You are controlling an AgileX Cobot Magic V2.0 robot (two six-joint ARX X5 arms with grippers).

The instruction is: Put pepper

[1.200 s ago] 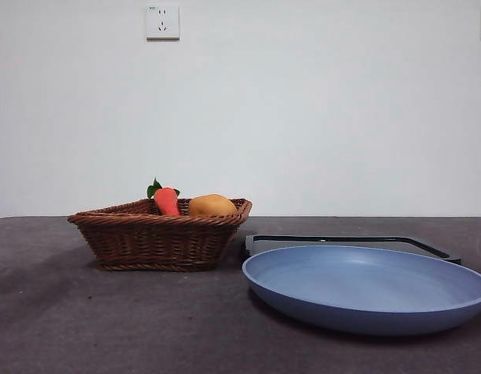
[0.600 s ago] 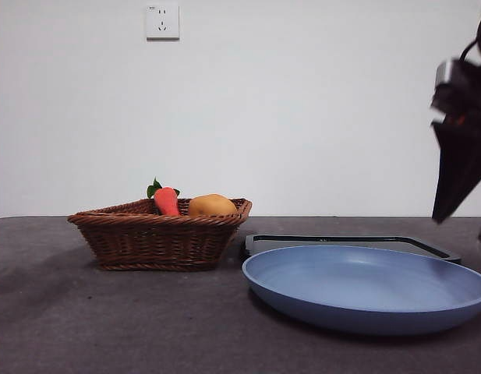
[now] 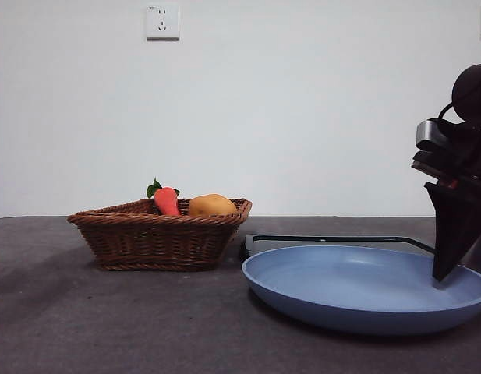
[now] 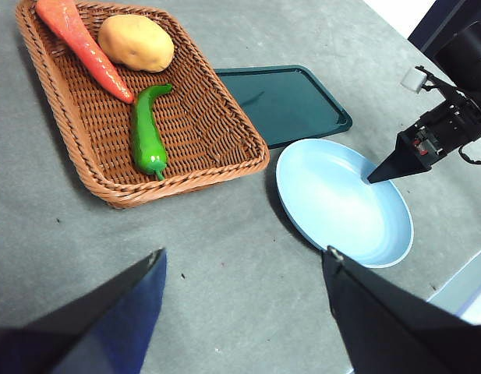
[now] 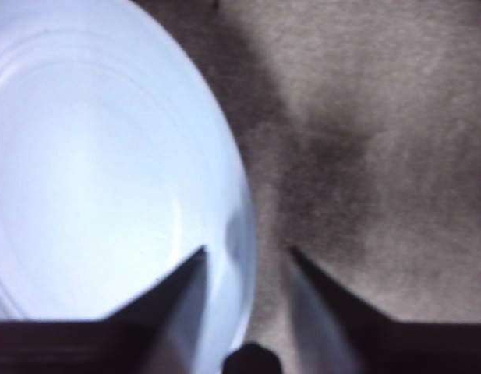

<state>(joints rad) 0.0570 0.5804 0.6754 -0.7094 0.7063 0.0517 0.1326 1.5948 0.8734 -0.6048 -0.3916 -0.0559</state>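
Note:
The dark-green pepper lies in the wicker basket, shown only in the left wrist view; in the front view the basket wall hides it. The blue plate lies to the basket's right. My right gripper is down at the plate's right rim; in its wrist view its jaws stand a little apart, empty, astride the rim of the plate. It also shows in the left wrist view. My left gripper is open and empty, high above the table, short of the basket.
A red-orange carrot and an orange-yellow fruit lie in the basket beside the pepper; both rise above its rim in the front view. A dark-green tray lies behind the plate. A table edge shows by the plate's far side.
The right arm came into the front view from the right edge and dropped down to the plate's right rim. Basket and plate have not moved.

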